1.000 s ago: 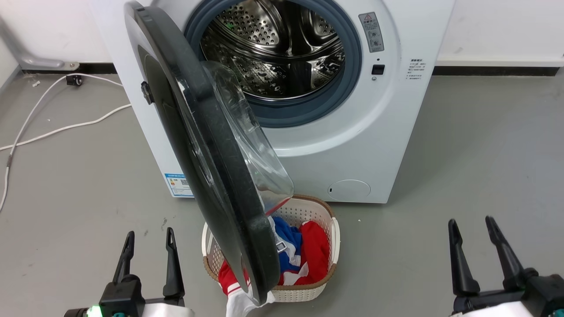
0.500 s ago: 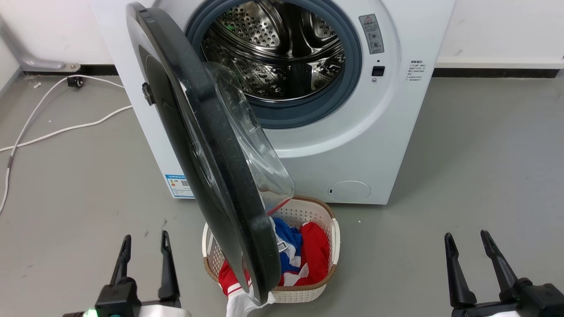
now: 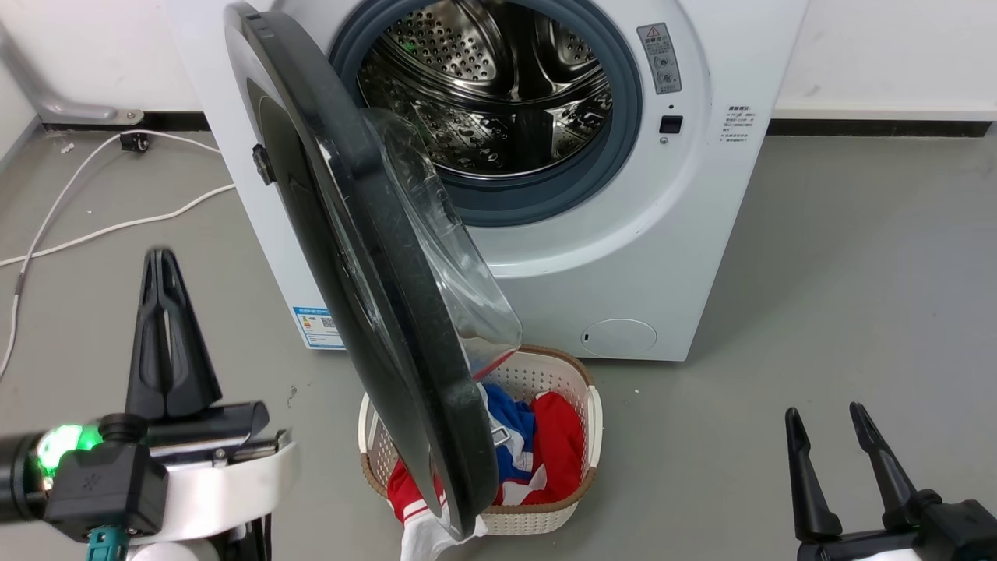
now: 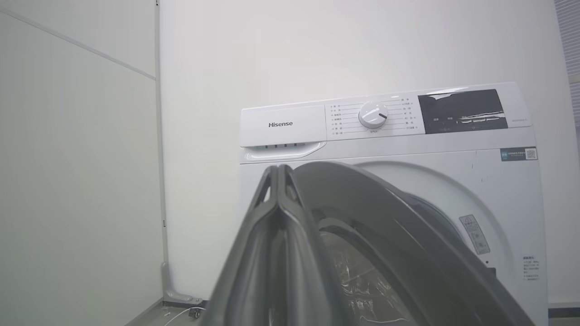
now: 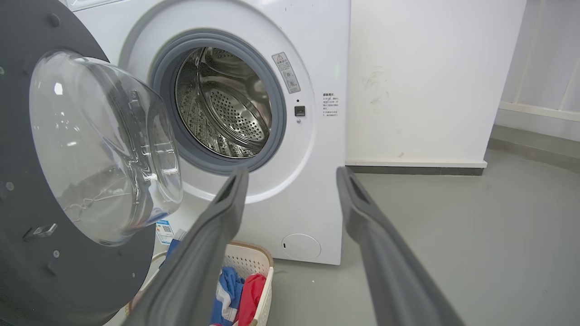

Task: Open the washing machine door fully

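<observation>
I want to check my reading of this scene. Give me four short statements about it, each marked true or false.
1. The door is open and the drum is visible. True.
2. The left pincer is open. False: it is shut, holding nothing.
3. The right pincer grips the door. False: it is open, apart from the door, holding nothing.
4. A basket with clothes stands on the floor before the washing machine. True.
</observation>
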`<state>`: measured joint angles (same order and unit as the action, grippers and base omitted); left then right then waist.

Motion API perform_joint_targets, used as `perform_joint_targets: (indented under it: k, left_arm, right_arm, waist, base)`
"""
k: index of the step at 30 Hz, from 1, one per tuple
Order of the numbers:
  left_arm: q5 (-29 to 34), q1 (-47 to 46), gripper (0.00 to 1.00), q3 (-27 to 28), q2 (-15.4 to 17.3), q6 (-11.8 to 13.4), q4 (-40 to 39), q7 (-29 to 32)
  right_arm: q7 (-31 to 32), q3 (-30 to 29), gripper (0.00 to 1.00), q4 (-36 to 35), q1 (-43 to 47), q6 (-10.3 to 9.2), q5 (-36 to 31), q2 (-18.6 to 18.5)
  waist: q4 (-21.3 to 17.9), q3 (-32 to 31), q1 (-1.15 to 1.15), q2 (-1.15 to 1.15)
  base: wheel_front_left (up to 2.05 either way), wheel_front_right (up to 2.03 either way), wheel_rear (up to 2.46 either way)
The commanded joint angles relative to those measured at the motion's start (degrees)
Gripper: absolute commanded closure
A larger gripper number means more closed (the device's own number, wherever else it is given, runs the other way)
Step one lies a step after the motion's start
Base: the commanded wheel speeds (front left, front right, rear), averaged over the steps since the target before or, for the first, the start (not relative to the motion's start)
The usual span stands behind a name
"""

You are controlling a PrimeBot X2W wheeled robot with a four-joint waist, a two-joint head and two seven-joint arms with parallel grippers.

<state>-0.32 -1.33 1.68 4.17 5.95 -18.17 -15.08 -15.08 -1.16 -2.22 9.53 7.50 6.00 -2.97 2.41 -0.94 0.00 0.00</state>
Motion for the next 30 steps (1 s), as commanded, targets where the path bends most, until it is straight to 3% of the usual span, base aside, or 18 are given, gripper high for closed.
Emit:
perform_joint_targets:
  k: [1, 7, 14, 24, 30]
  left_arm:
    - [0.6, -1.4, 1.00, -0.8, 0.2, -0.4, -2.1, -0.1]
    - [2.6, -5.4, 1.00, -7.6, 0.1, -2.6, -8.6, -0.1]
    - [4.1, -8.4, 1.00, -17.7, 0.0, -5.6, -11.0, -0.1]
    - [2.9, -7.8, 1.00, -30.9, -0.5, -8.5, -6.1, -0.1]
    - [2.1, -5.7, 1.00, -35.7, -0.3, -9.6, -2.2, -0.1]
  right_arm:
    - [-0.1, 0.2, 0.00, -0.3, -0.2, -0.01, 0.3, 0.2]
    - [-0.1, 0.9, 0.00, -0.3, -0.1, -0.01, 1.0, 0.2]
    - [-0.1, 1.0, 0.00, -0.6, -0.4, -0.01, 0.6, 0.2]
    - [-0.1, 1.5, 0.00, -0.7, -0.3, -0.01, -0.2, 0.2]
    - [-0.1, 1.5, 0.00, -0.6, -0.5, -0.01, -0.4, 0.2]
  waist:
    - [-0.1, 0.0, 0.00, 0.00]
    - [-0.4, 0.0, 0.00, 0.00]
    - [-0.4, 0.1, 0.00, 0.00]
    - [0.0, 0.5, 0.00, 0.00]
    - [0.1, 1.2, 0.00, 0.00]
  base:
    - [0.00, 0.00, 0.00]
    - [0.00, 0.00, 0.00]
    - [0.00, 0.00, 0.00]
    - [0.00, 0.00, 0.00]
    - [0.00, 0.00, 0.00]
